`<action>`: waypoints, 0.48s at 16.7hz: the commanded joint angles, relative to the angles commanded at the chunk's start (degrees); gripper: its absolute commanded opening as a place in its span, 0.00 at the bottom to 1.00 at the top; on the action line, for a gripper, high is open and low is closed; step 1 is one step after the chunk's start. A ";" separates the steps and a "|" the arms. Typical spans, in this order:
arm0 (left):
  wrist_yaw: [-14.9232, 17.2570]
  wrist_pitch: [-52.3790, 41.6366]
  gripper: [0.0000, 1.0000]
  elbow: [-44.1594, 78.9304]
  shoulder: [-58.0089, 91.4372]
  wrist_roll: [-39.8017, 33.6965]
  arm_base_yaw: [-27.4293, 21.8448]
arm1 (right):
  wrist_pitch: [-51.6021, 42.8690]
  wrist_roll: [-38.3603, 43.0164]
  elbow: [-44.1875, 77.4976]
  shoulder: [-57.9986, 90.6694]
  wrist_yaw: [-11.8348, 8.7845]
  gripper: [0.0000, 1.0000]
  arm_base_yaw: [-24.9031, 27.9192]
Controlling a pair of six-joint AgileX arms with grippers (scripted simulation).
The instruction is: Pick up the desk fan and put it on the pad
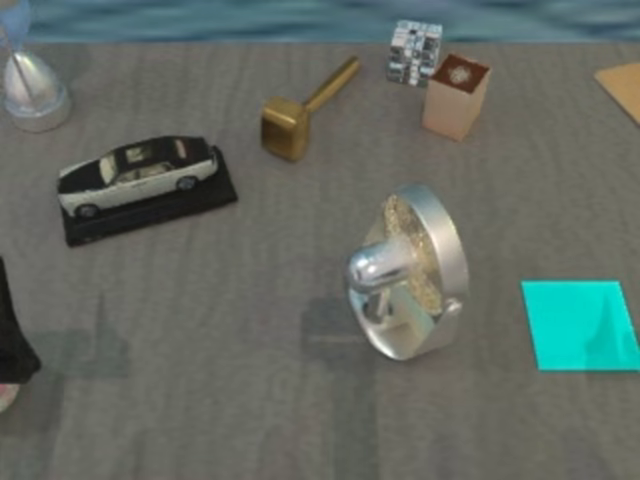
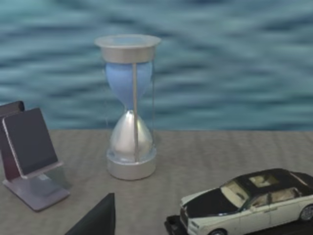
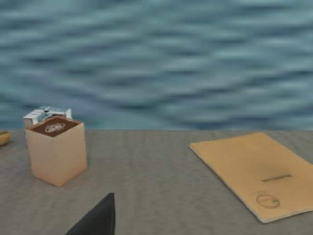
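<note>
Left arm [image 1: 15,345]: only a dark portion shows at the left edge of the top view, low on the table's left side; whether its gripper is open or closed cannot be told. Right arm: not seen in the top view; a dark finger tip [image 3: 98,218] intrudes into its wrist view, and the state of that gripper cannot be told either.

The desk fan [image 1: 410,272] stands near the middle of the table, somewhat right of centre, untouched by either arm. It is a shiny chrome disc with a thick ring frame, a gold-speckled grille and a bulbous chrome hub facing left. The pad [image 1: 580,325], a flat cyan square, lies to the fan's right near the table's right edge, apart from it.

Other items: a model car [image 1: 140,178] on a black base at left; an hourglass [image 2: 129,105] with blue fill at far left; a phone stand [image 2: 29,156] near it; a brass mallet [image 1: 300,110]; a mirrored cube [image 1: 414,52]; a tan box [image 3: 56,149] bearing an oval emblem, unreadable; a tan notebook [image 3: 257,171] with a small line of writing and a circular mark, both illegible.
</note>
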 joint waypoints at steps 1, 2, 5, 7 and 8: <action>0.00 0.00 1.00 0.00 0.00 0.00 0.00 | 0.00 0.00 0.00 0.00 0.00 1.00 0.00; 0.00 0.00 1.00 0.00 0.00 0.00 0.00 | 0.00 0.00 0.00 0.00 0.00 1.00 0.00; 0.00 0.00 1.00 0.00 0.00 0.00 0.00 | -3.36 0.32 3.51 3.52 -0.06 1.00 1.30; 0.00 0.00 1.00 0.00 0.00 0.00 0.00 | -8.02 0.86 8.88 8.91 -0.05 1.00 3.02; 0.00 0.00 1.00 0.00 0.00 0.00 0.00 | -10.89 1.23 12.47 12.50 -0.03 1.00 4.08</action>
